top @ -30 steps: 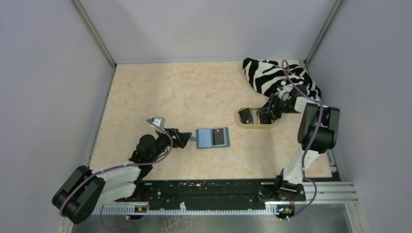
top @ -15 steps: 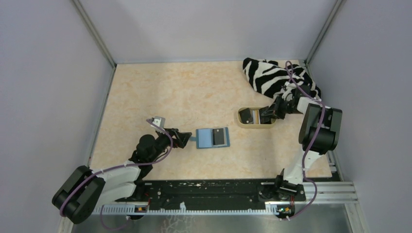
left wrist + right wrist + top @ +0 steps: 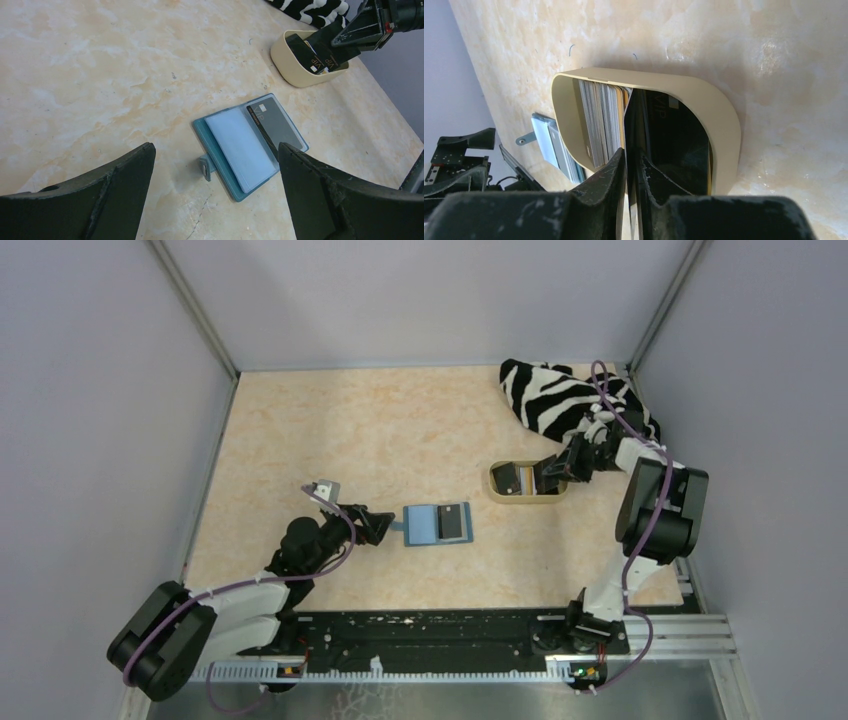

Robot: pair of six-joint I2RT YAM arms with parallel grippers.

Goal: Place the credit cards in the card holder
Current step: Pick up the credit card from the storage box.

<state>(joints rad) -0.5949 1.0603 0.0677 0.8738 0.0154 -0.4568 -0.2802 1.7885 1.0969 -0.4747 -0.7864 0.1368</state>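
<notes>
From above, the open card holder [image 3: 438, 524] lies flat on the surface [image 3: 380, 430], just ahead of the left end effector [image 3: 383, 526]. The right end effector [image 3: 547, 476] reaches into the tan tray [image 3: 520, 501], near a striped cloth [image 3: 560, 395].

The left wrist view shows that arm's fingers [image 3: 115, 195] spread wide and empty, and a black card [image 3: 275, 127] in the holder's right pocket.

The right wrist view shows fingers [image 3: 599, 185] pinched on an upright card [image 3: 633, 120] beside the other cards [image 3: 599, 120] standing in the tray.
</notes>
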